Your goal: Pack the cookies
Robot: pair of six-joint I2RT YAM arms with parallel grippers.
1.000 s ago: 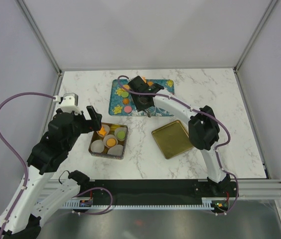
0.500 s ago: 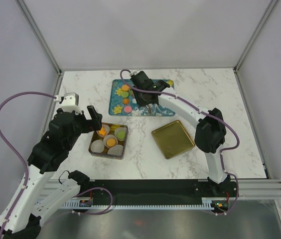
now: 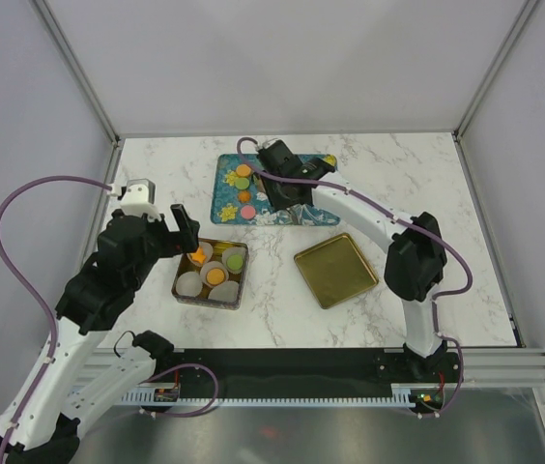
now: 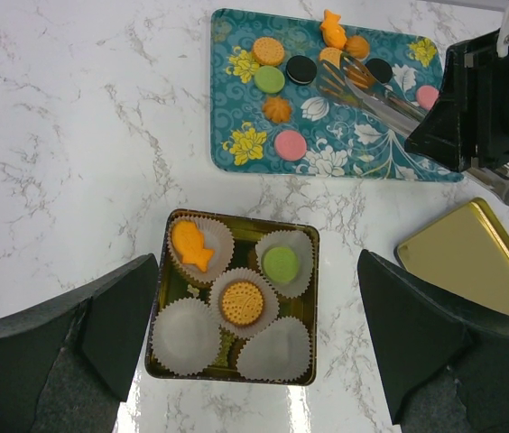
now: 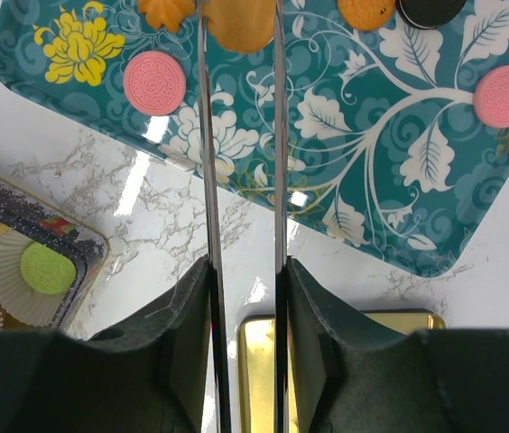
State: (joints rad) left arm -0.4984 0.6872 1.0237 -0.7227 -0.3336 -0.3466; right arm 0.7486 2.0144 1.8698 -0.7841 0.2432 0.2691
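Loose cookies lie on the teal floral tray: orange, green, black and pink. My right gripper is shut on metal tongs over the tray. The tong blades flank an orange cookie at the top edge of the right wrist view. My left gripper is open and empty above the gold tin. The tin holds several white paper cups. Three cups hold an orange fish cookie, a green cookie and an orange round cookie.
The tin's gold lid lies upside down on the marble to the right of the tin. Two paper cups in the tin are empty. Grey walls close in the table on three sides.
My right arm's elbow has swung to the right and its wrist has shifted slightly back over the tray with the tongs. My left arm has not moved.
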